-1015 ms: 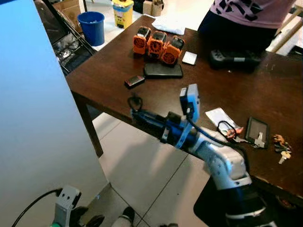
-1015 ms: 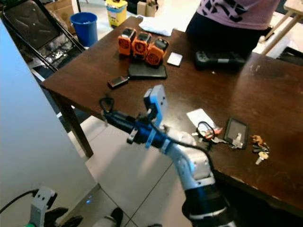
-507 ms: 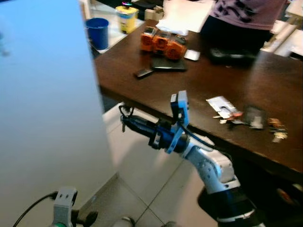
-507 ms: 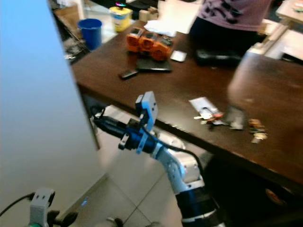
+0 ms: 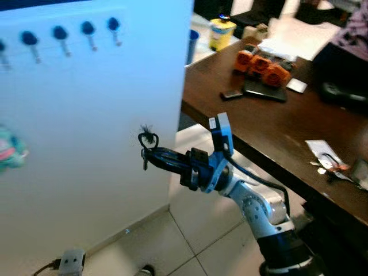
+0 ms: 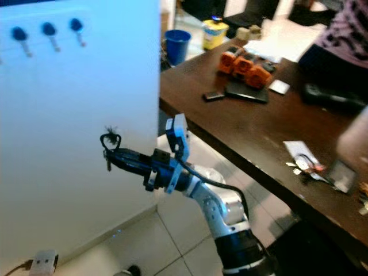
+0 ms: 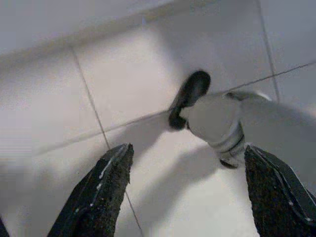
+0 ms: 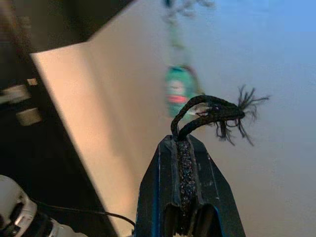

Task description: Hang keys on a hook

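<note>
Black cord loop (image 5: 148, 140) clenched in R gripper (image 5: 150, 153), nearing white board (image 5: 86, 161).
Carrying step; next needs lifting up-left to hooks (image 5: 87, 29). L gripper (image 7: 182, 192) hanging released.

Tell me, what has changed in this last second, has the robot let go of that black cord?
No. The head camera has swung left, away from the table, so a pale board with a row of blue hooks has come into sight. The right gripper now points at that board, fingers still shut on the black cord loop. The left gripper hangs open over the floor. Things on the table lie as before.
</note>
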Available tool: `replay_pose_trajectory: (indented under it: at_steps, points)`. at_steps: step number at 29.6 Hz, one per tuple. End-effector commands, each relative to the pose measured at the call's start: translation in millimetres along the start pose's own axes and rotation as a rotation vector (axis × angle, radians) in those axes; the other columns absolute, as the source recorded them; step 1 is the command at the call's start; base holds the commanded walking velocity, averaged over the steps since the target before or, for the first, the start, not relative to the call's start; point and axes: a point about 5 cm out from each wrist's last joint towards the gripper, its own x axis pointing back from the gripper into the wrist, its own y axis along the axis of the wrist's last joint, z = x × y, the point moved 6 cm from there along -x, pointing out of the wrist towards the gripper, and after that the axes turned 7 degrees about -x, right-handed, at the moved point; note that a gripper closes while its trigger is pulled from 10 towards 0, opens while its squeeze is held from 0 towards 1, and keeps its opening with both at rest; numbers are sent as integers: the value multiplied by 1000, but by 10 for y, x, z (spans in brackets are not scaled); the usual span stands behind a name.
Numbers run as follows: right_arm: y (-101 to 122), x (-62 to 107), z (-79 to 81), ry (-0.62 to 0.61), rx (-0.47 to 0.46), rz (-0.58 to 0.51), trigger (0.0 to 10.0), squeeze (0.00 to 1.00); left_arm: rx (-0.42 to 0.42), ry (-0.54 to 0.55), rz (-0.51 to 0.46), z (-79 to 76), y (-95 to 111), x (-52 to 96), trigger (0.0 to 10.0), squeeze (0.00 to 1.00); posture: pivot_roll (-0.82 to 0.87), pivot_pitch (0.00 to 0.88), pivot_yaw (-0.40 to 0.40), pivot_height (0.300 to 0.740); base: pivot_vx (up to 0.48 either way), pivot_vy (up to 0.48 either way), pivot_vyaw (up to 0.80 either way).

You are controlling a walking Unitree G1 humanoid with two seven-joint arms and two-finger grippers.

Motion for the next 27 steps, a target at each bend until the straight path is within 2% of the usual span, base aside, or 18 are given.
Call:
replay_pose_trajectory:
  at_steps: [1,6,11,15,20,27]
  points:
    - [81,-23,43,31,7,-24,10000,0,2,12,29,0,-80,7,10000,0,126,14,-15,740,0,0,794]
    - [141,-31,43,38,6,-47,10000,0,9,22,26,5,-78,6,10000,0,133,11,-19,740,0,0,794]
    - [457,-83,57,74,-6,-181,10000,0,0,20,5,-43,0,-22,10000,0,141,14,-19,740,0,0,794]
    - [607,-116,105,108,-23,-251,10000,0,-6,18,1,-66,23,-33,10000,0,141,22,-19,740,0,0,794]
    - [635,-135,131,124,-38,-268,10000,0,-12,19,3,-65,18,-32,10000,0,140,30,-19,740,0,0,794]
    - [522,-201,162,136,-62,-229,10000,0,-18,24,9,-59,-6,-27,10000,0,143,46,-20,740,0,0,794]
